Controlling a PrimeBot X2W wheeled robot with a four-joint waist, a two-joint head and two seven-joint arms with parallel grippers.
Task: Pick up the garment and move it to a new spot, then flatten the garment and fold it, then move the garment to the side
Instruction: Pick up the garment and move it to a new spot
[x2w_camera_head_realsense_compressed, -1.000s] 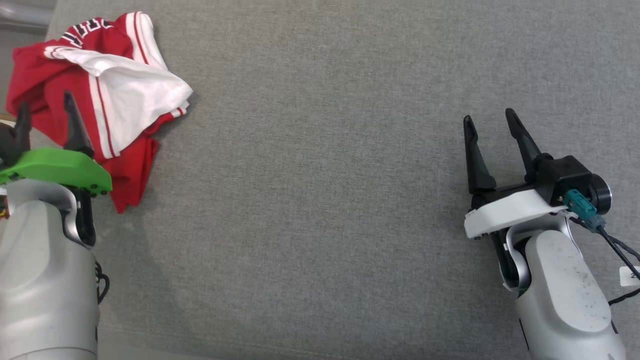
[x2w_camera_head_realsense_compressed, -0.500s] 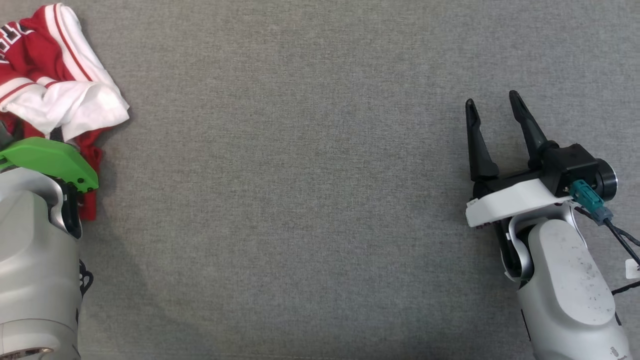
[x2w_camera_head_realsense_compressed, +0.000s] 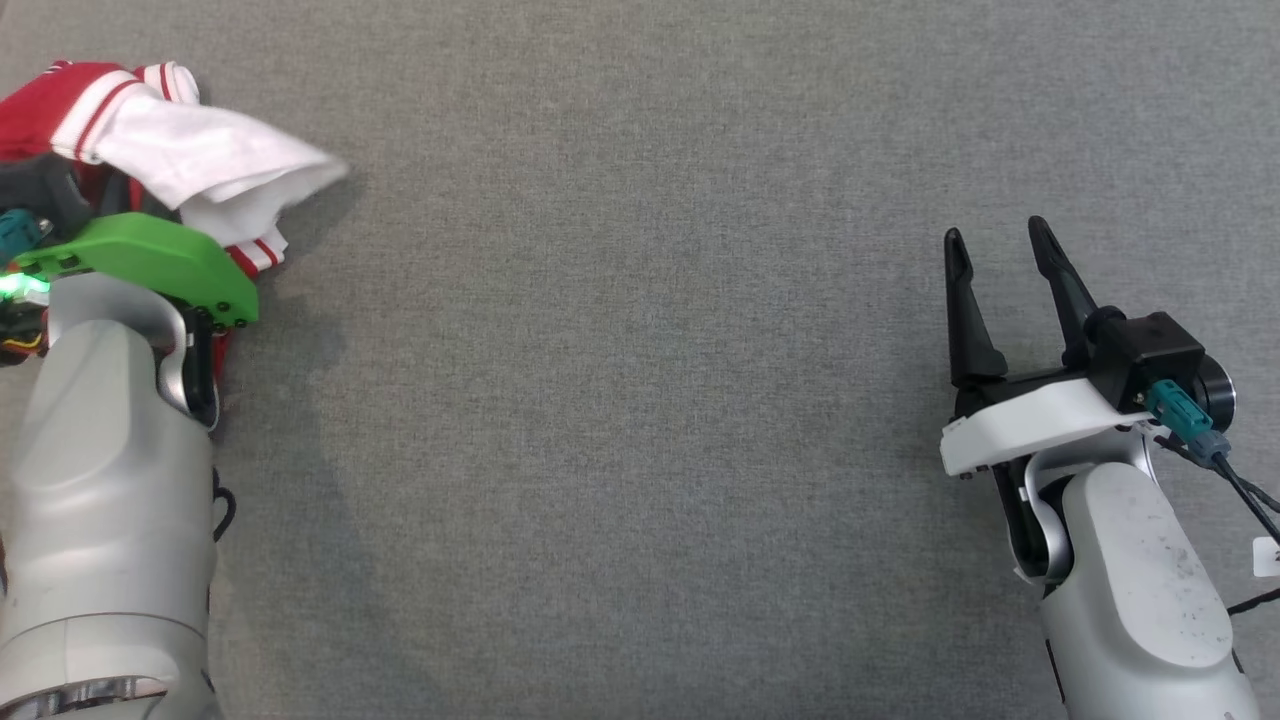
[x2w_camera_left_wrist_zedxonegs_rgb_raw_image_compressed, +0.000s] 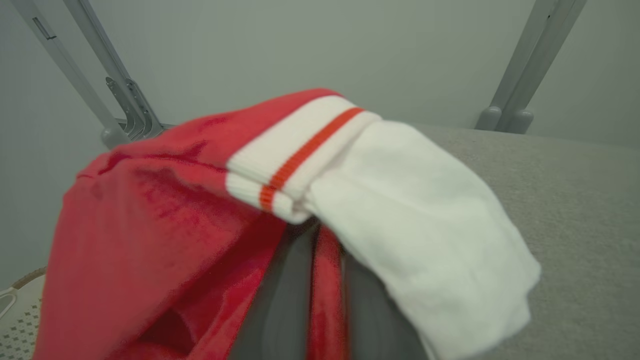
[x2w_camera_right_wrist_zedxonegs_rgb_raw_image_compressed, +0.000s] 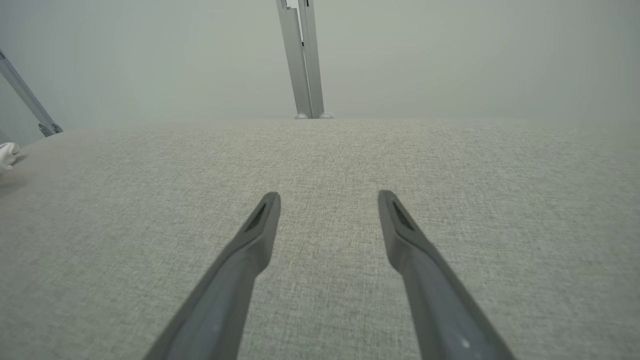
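The left pincer (x2w_camera_left_wrist_zedxonegs_rgb_raw_image_compressed: 325, 250) is closed narrow on the garment (x2w_camera_head_realsense_compressed: 200, 165). In the left wrist view its two dark fingers (x2w_camera_left_wrist_zedxonegs_rgb_raw_image_compressed: 290, 310) rise almost together with a strip of red cloth pinched between them, and their tips are hidden under the heap. The right pincer (x2w_camera_head_realsense_compressed: 996, 235) stands wide and holds nothing, its fingers (x2w_camera_right_wrist_zedxonegs_rgb_raw_image_compressed: 240, 270) spread above bare grey cloth.

The grey cloth-covered worktop (x2w_camera_head_realsense_compressed: 640, 400) runs beneath both pincers and across the broad stretch between them. The red and white garment is bunched over and around the left pincer, well apart from the right one. Its red part drapes the left side of that pincer's fingers. A white fold hangs over their right side and reaches out toward the right pincer, throwing a shadow on the worktop. Whether any of the garment rests on the worktop I cannot tell.

Behind each pincer comes a pale forearm (x2w_camera_head_realsense_compressed: 110, 500). The left one carries a green cover (x2w_camera_head_realsense_compressed: 150, 265) just behind the heap. The right one carries a white cover (x2w_camera_head_realsense_compressed: 1030, 420) with a teal plug (x2w_camera_head_realsense_compressed: 1175, 410) beside it. Beyond the right pincer's tips, at the worktop's far edge, a metal post (x2w_camera_right_wrist_zedxonegs_rgb_raw_image_compressed: 302, 60) stands upright. A ribbed white cuff (x2w_camera_left_wrist_zedxonegs_rgb_raw_image_compressed: 295, 160) with a red stripe lies over the left pincer's fingertips.
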